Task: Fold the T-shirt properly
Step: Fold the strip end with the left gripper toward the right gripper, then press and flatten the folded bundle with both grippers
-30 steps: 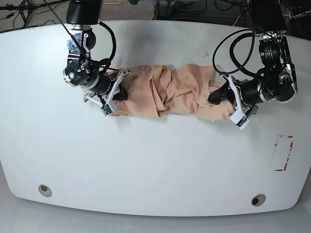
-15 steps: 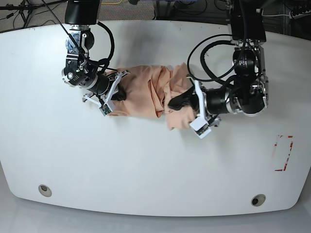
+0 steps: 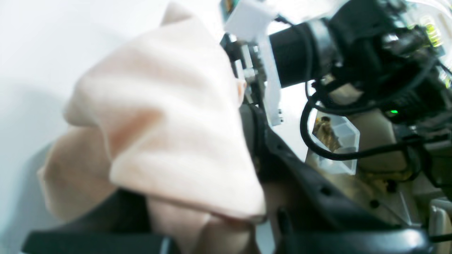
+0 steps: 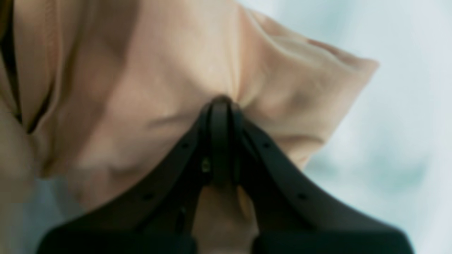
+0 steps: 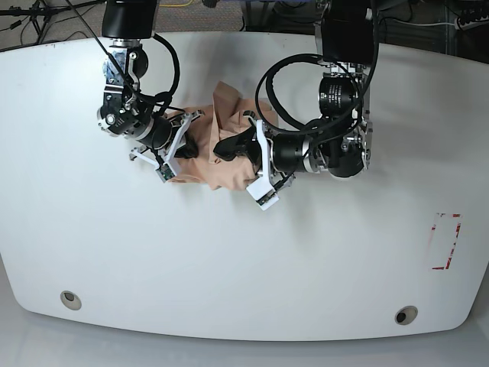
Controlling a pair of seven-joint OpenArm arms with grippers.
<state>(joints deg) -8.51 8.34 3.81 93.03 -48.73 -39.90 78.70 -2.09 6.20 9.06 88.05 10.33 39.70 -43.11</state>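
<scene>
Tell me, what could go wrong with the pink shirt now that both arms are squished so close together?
The left gripper and right gripper sit very near, so the arms might bump. The T-shirt is bunched into lumpy layers, so the fold may come out crooked. The right gripper pinches only a small tuck of cloth, which could slip free.

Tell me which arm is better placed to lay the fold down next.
Left. Its gripper carries the T-shirt's free end above the pile, while the right gripper holds the other end still above the table.
</scene>
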